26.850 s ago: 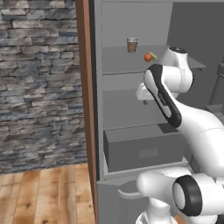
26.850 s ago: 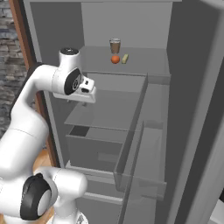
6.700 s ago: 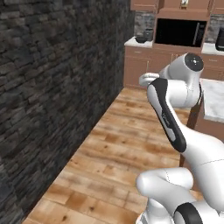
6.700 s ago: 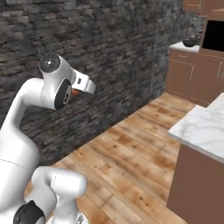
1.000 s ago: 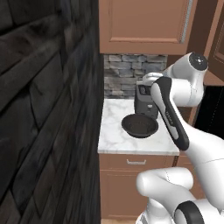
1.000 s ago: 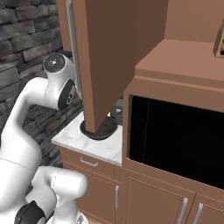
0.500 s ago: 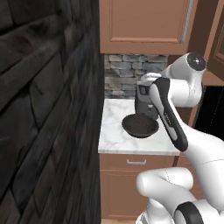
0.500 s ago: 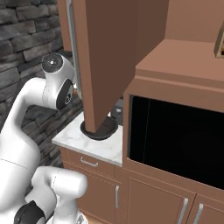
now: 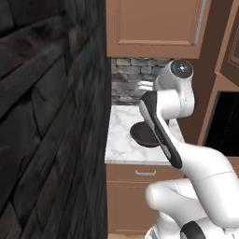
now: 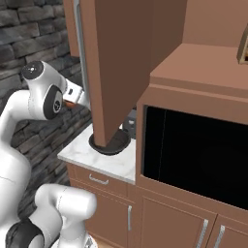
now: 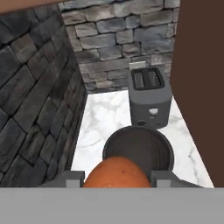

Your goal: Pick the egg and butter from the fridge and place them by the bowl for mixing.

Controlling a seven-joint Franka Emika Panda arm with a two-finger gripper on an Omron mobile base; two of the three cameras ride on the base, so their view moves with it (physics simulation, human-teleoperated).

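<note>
The gripper [image 11: 117, 186] was seen clamped on the egg [image 11: 117, 173], the orange-red ball bulging between the two fingers at the bottom of the hand view; a sliver of the same orange was visible at the hand in the right base view [image 10: 70, 103]. Directly beyond the egg, the dark bowl [image 11: 138, 148] was framed on the white marble counter [image 11: 98, 122], with a grey toaster [image 11: 150, 97] standing just behind it against the stone backsplash [image 11: 118, 39].

From the left base view, the bowl [image 9: 144, 134] was partly covered by the white arm, and a brown upper cabinet [image 9: 154, 25] hung above the counter. The dark wall oven [image 10: 193, 155] was set to the right of the counter.

Compared with a second before, the scene was hardly altered: the base appeared to have been brought to rest at the counter, but the hand had been swung to the left above the bowl. That was judged to mean that the carry was finished and the lowering of the egg beside the bowl was next. The butter was still to be fetched, so roughly half the job was judged left.
</note>
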